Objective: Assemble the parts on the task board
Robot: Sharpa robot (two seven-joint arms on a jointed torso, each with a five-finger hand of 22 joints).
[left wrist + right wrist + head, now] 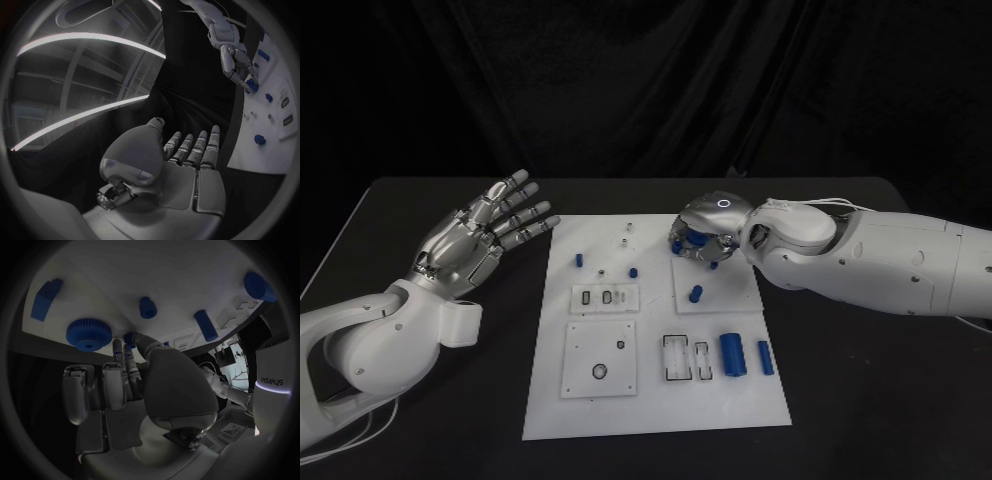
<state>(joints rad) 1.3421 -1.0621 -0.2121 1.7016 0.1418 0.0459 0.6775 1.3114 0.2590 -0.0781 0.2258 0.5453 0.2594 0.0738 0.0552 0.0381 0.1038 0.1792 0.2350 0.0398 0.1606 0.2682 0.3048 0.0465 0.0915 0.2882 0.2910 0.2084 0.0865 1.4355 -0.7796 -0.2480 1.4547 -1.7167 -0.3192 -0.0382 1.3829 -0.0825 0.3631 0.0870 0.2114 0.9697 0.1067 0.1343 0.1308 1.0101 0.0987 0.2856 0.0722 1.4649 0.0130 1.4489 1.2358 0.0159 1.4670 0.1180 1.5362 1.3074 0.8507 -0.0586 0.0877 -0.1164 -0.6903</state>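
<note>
1. Right hand (708,230), head view: fingers curled down over the task board (653,400) far edge, touching blue parts (684,245); whether it pinches one, cannot tell.
2. Left hand (181,170), left wrist view: spread, holding nothing, beside the board, farther off.
3. Right wrist view: blue gear (89,333) just beside the fingertips (128,340), lying flat.

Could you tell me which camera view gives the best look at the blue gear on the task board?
The right wrist view: the blue gear lies close and unobstructed on the task board, its teeth plain. In the head view the right robot hand hangs over that area, hiding it. The left wrist view shows blue parts too small to identify.
</note>
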